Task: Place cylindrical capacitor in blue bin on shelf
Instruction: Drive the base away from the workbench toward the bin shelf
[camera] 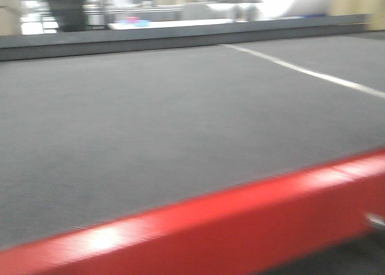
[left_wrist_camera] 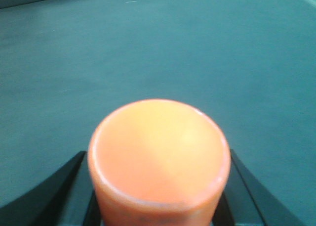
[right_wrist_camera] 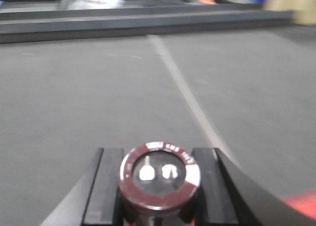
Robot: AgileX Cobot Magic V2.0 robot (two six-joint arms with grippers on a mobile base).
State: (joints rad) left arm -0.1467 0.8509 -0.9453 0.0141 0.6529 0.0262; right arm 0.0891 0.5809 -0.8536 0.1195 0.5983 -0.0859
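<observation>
two grippers each hold something, and only one of them holds the task's thing. the right gripper (right_wrist_camera: 158, 189) has the cylindrical capacitor (right_wrist_camera: 159, 175) squeezed between its two black fingers (right_wrist_camera: 106, 186). one finger presses on its left side and the other on its right side. the fingers are only as far apart as the capacitor is wide.

the capacitor sits right at the fingertips, near the bottom of the right wrist view, above the grey table (camera: 180, 118). its round dark red-brown top, with two small metal pins, faces up toward the camera. so its long axis seems to run up and down, across the way the fingers squeeze, and not lying flat.

the left gripper (left_wrist_camera: 158, 191) is closed around an orange cylinder (left_wrist_camera: 159, 152), which fills the space between its fingers. this is not the dark capacitor.

a white line (right_wrist_camera: 182, 87) runs from near to far on the table, just right of the capacitor. the red frame (camera: 240, 221) is at the near edge.

the far side is blurry, so the shelf and the blue bin can only just be picked out. since the right arm has the capacitor, it is likely the one to carry it, keeping the pins up.
</observation>
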